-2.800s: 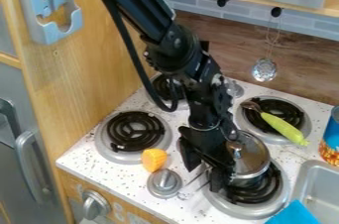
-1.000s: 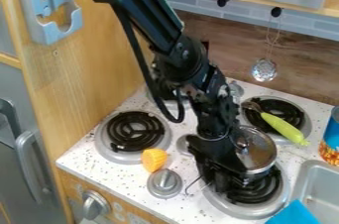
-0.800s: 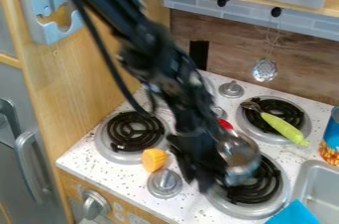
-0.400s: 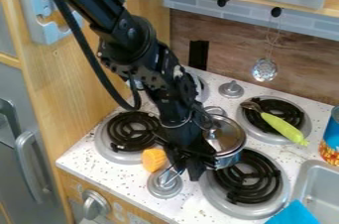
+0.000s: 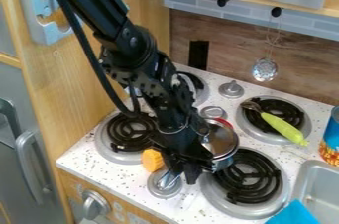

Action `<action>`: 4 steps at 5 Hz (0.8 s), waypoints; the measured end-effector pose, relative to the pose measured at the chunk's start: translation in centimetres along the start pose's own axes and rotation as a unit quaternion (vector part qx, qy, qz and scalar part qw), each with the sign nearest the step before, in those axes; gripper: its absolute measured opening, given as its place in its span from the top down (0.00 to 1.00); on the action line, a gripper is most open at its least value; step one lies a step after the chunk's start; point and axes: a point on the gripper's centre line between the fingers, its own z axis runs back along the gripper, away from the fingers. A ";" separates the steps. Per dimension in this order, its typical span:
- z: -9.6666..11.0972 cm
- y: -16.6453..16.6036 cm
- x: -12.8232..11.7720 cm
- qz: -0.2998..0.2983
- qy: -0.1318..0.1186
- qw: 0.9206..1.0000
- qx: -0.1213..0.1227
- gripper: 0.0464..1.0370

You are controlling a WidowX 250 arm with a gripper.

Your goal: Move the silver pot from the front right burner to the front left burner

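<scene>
camera view: arm (image 5: 129, 39) enters from top left, base out of view. its lower part covers some of the front left burner (image 5: 126, 131) and part of the back left burner (image 5: 197, 83). pincer (image 5: 183, 171) dark against dark arm; fine detail of the fingertips hard to make out. state: narrow, closed on the handle (image 5: 170, 179) of a metal pot (image 5: 226, 161). stretch of handle inside the grip hidden; the free end shows past it, toward the near left, above a silver knob (image 5: 159, 188) that it partly covers.

position: pot lies just right of the pincer and a little farther back, by the left edge of the front right burner (image 5: 212, 198). left side of pot hidden by the arm. glass lid (image 5: 222, 141) on top. cannot tell whether the pot's base touches the white speckled table (image 5: 86, 161). something red (image 5: 225, 123) behind the lid, mostly hidden; identity unclear.

nearby: orange piece (image 5: 151, 160) left of the pincer, near it. spoon with green handle (image 5: 283, 129) across the back right burner (image 5: 301, 116). can (image 5: 331, 143) and sink (image 5: 322, 181) cut off at right edge; blue item (image 5: 295, 214) cut off at bottom.
</scene>
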 end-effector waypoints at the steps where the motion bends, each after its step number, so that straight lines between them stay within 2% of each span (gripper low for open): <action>1: 0.1 1.0 0.3 0.024 -0.010 1.000 0.005 0.62; 3: -0.2 1.4 1.9 0.058 -0.033 0.998 0.002 0.62; 4: -1.1 1.6 2.5 0.076 -0.036 0.996 0.004 0.62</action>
